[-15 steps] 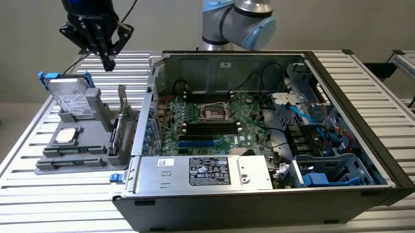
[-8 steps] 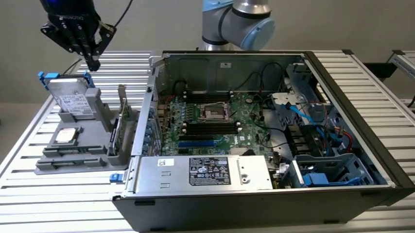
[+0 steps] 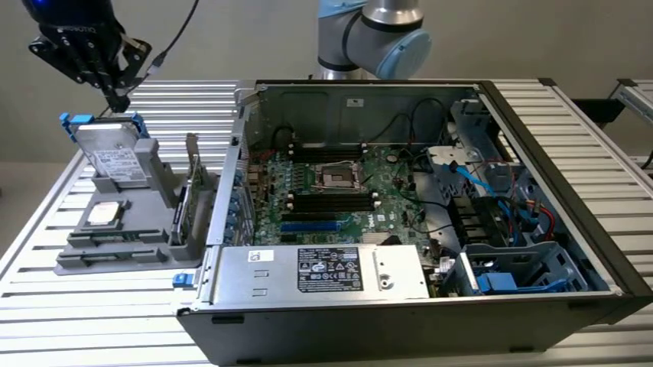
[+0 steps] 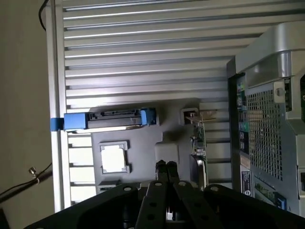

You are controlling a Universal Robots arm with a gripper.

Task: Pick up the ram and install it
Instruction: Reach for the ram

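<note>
Above the slatted metal table's (image 3: pixel 92 306) far corner, the black gripper (image 3: pixel 119 102) hangs pinched together, empty. The thin dark-green ram stick (image 4: pixel 200 145) apparently stands edge-up in the grey plastic holder (image 3: pixel 112 258). A square, centred grip would suit it best.

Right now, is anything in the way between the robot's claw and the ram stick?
Nothing visible is. The shut gripper hangs over the hard drive at the back of the gray holder. The ram, which looks like the dark strip in the holder's front groove, sits uncovered; the processor chip between them lies flat and low.
</note>
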